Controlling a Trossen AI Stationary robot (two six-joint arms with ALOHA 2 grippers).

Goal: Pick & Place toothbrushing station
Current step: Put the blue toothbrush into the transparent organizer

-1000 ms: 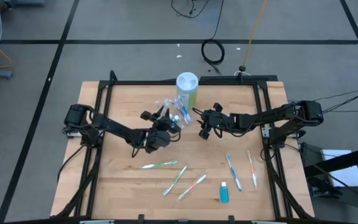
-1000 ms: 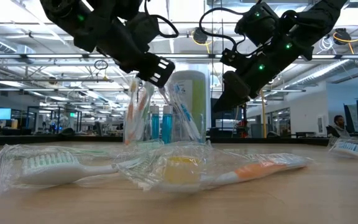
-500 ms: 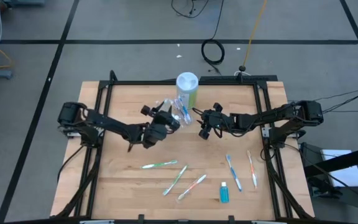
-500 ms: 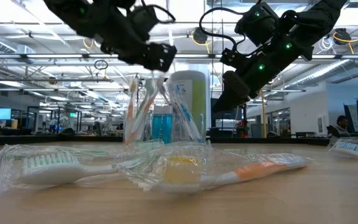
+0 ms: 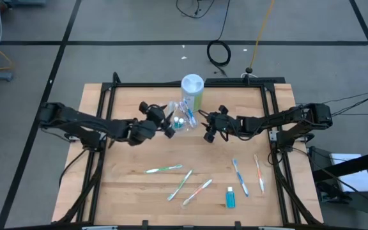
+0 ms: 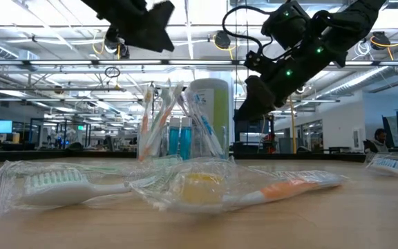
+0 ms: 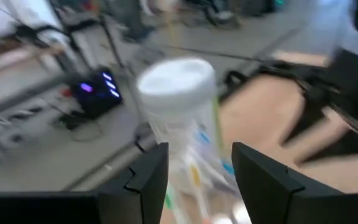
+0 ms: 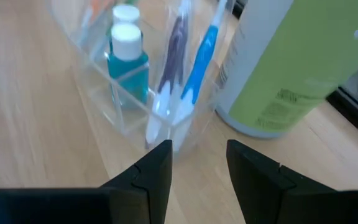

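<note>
High view showed both grippers flanking the clear cup of toothbrushes on the desk: left gripper and right gripper, jaws open, empty.

The clear cup of brushes stands at the table's back middle, touching the tall green canister behind it, so that side is closed. The left gripper flanks the cup on one side and the right gripper on the other; each has its fingers parted. The middle of the table lies bare. Wrapped toothbrushes and a blue bottle lie scattered along the front.
</note>
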